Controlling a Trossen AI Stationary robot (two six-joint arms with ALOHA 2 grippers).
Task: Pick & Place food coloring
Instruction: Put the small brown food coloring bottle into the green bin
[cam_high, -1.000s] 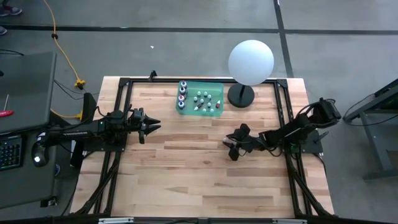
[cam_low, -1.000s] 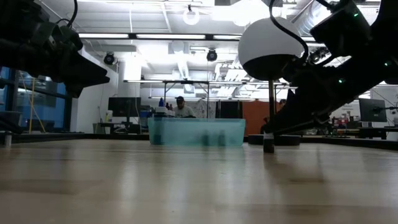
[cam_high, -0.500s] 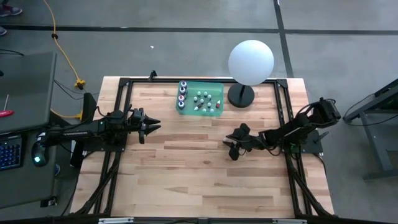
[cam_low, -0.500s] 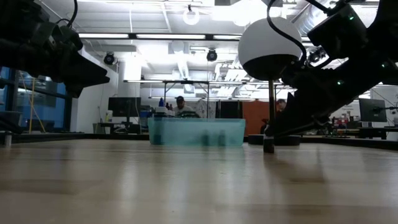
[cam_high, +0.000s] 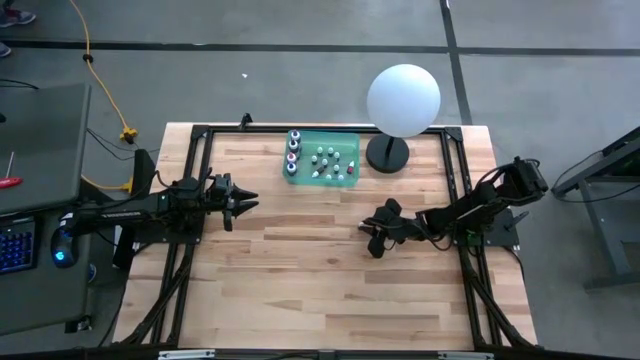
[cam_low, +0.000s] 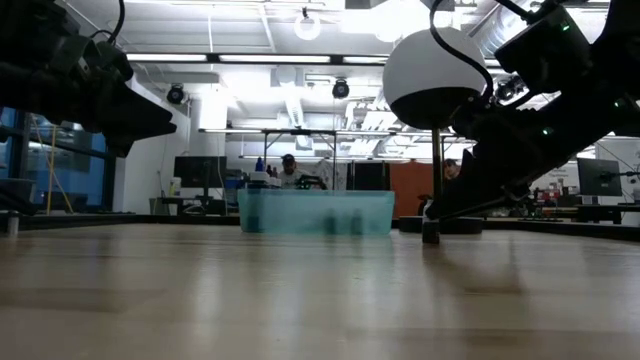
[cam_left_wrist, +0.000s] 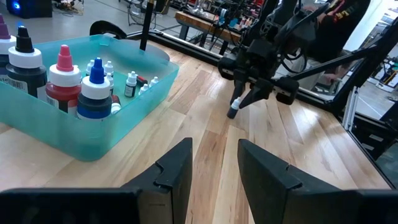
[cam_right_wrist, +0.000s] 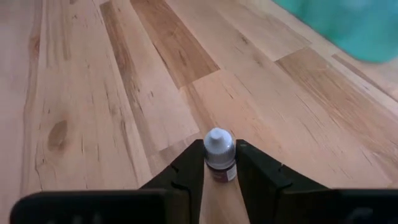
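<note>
One small food coloring bottle (cam_right_wrist: 219, 146), white-capped with a dark body, stands on the wooden table right of centre (cam_high: 374, 243). My right gripper (cam_right_wrist: 219, 163) is closing on it, reaching in from the table's right side (cam_high: 373, 240). Several more food coloring bottles (cam_left_wrist: 94, 87) stand in a teal bin (cam_high: 322, 160) at the far middle of the table. My left gripper (cam_left_wrist: 214, 144) waits open above the table's left side (cam_high: 248, 200) with nothing between its fingers. My right gripper has the small bottle between its two fingers (cam_right_wrist: 189, 165), on the two sides of its white cap (cam_right_wrist: 219, 173). The fingers slant down from the table's right. The bottle stands upright with its base on the table (cam_low: 431, 240).
A big white sphere (cam_high: 403, 98) on a black base (cam_high: 387, 153) stands at the far right, close to the bin. A black frame (cam_high: 200, 135) runs along the table's edges. Bare wood lies in the middle and near part of the table.
My right gripper has been closing on the small bottle without shifting its place. The bottle still stands upright on the table where it was.
</note>
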